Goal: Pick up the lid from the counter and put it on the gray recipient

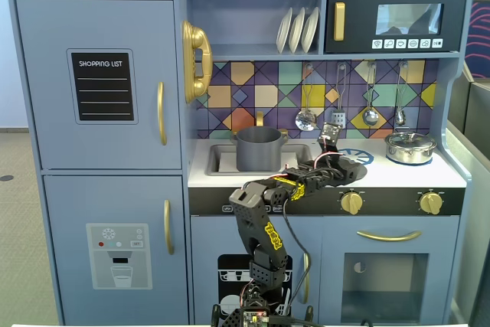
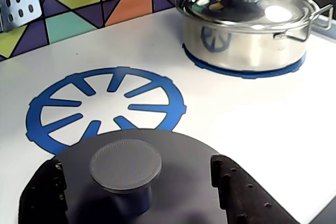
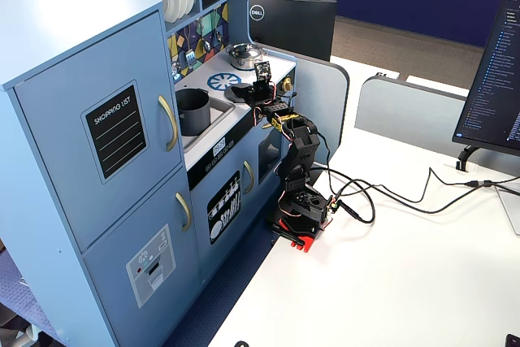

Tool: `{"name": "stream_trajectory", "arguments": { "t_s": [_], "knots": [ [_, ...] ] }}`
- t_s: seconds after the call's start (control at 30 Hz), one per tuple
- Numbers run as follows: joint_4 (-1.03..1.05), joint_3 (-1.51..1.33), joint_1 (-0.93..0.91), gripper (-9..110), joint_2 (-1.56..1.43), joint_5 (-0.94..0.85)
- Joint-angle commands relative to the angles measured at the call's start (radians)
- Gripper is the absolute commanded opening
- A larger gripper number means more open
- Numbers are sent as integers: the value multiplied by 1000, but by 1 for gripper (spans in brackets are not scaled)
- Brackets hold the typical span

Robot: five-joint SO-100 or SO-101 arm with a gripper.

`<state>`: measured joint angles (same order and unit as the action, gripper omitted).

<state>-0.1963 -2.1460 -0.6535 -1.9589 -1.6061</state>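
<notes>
Straddling the knob of the lid (image 2: 131,177), the tool (image 2: 137,182) is being held with its two dark fingers (image 2: 233,187) spread on either side of the knob, and no contact with it is being shown in the wrist view, so the lid is not yet being pinched. The lid is lying flat on the white bench (image 2: 252,124), touching the near edge of the blue burner ring (image 2: 105,103), probably so that the knob can be taken from above. The gray recipient (image 1: 258,148) is standing uncovered in the sink recess at the left in a fixed view, well apart from the lid, so a carry across the bench is being judged as needed. The shiny silver pot (image 2: 244,30) with its own cover is being left on the other burner. Behind the bench, a coloured tile wall with hanging utensils is being seen, and the toy kitchen is standing in an office with monitors.
</notes>
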Motion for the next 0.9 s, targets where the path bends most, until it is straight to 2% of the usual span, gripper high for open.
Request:
{"name": "stream_trajectory", "arguments": {
  "t_s": [0.0,0.53,0.67,0.87],
  "knots": [
    [-43,91,34,26,17,9],
    [-101,224,57,22,233,6],
    [-101,232,67,2,258,-23],
    [-114,216,75,0,253,18]
  ]
}}
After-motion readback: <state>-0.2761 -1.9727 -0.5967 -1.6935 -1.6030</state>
